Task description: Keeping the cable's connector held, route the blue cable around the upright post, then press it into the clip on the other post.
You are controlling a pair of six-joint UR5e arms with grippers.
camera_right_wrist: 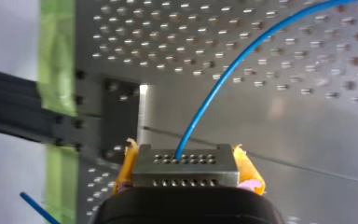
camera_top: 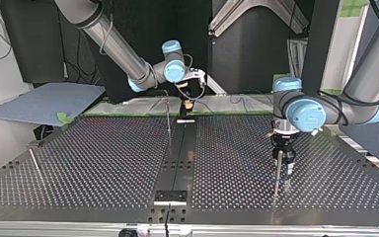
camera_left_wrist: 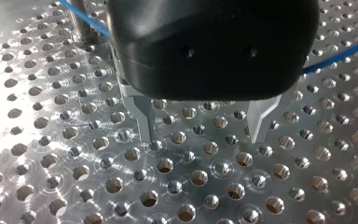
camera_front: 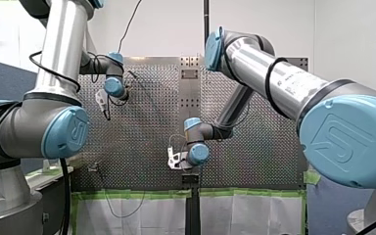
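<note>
In the right wrist view my right gripper (camera_right_wrist: pixel 186 163) is shut with its yellow pads (camera_right_wrist: pixel 249 170) on a metal connector block (camera_right_wrist: pixel 186 171). The blue cable (camera_right_wrist: pixel 228 74) rises out of the block and arcs away over the perforated plate. My left gripper (camera_left_wrist: pixel 200 135) hangs just above the plate, its metal fingers (camera_left_wrist: pixel 142 116) open with nothing between them. The blue cable (camera_left_wrist: pixel 338 55) runs behind its body, past an upright post (camera_left_wrist: pixel 80 18). In the top view my left gripper (camera_top: pixel 282 159) stands beside a thin post (camera_top: pixel 278 175); my right gripper (camera_top: pixel 188 103) is at the far middle.
Another thin post (camera_top: pixel 169 117) stands near the dark centre strip (camera_top: pixel 180 148) of the perforated table (camera_top: pixel 103 163). A slanted rod (camera_top: pixel 34 165) stands at the top view's left. Green tape (camera_right_wrist: pixel 58 51) lines the plate's edge.
</note>
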